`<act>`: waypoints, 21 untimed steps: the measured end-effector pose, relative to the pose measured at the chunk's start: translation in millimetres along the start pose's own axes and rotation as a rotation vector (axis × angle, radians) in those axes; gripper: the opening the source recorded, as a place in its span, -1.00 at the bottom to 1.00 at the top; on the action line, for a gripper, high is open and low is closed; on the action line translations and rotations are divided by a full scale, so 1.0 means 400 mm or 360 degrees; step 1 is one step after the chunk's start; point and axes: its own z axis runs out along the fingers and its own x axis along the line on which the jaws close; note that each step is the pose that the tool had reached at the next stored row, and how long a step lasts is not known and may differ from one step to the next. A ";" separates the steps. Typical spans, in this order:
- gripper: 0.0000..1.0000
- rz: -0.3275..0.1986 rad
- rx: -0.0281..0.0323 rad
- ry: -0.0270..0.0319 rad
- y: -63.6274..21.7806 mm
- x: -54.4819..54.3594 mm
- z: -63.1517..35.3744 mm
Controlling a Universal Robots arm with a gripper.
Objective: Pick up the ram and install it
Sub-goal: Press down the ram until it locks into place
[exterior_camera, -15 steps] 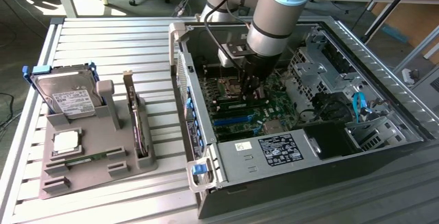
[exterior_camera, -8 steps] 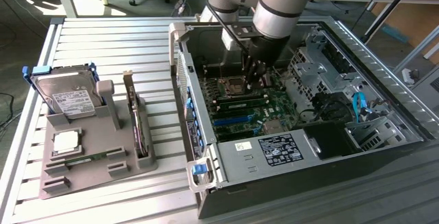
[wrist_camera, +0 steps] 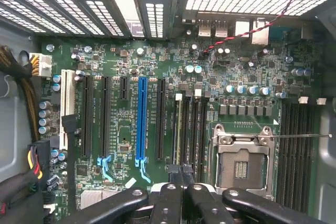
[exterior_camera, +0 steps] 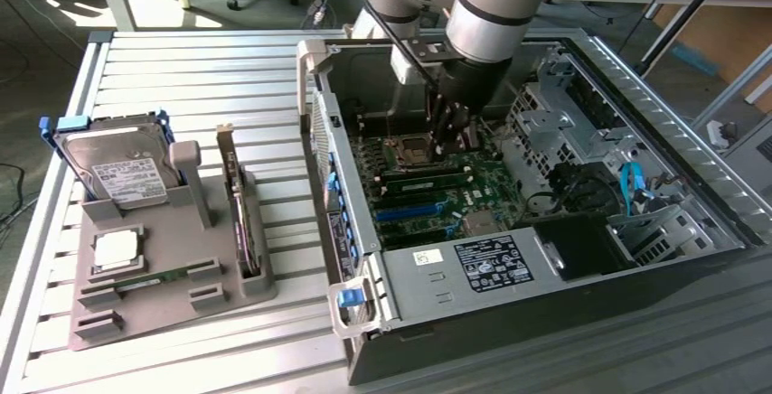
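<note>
Misalignment is to be feared: with the hand (exterior_camera: 456, 139) pressed together just above the ram (exterior_camera: 422, 175), apparently slotted at its seven o'clock in the exterior view, uneven pressure could leave one end unlatched.

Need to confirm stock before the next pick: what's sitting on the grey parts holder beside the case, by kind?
hard drive: 1
processor chip: 1
ram stick: 1
expansion card: 1
Total: 4
</note>
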 end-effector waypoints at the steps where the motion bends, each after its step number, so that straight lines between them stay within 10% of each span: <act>1: -0.79 0.0000 -0.00001 0.00001 0.000 0.000 0.000; 21: -0.79 0.0711 0.00176 -0.00036 0.000 0.000 0.001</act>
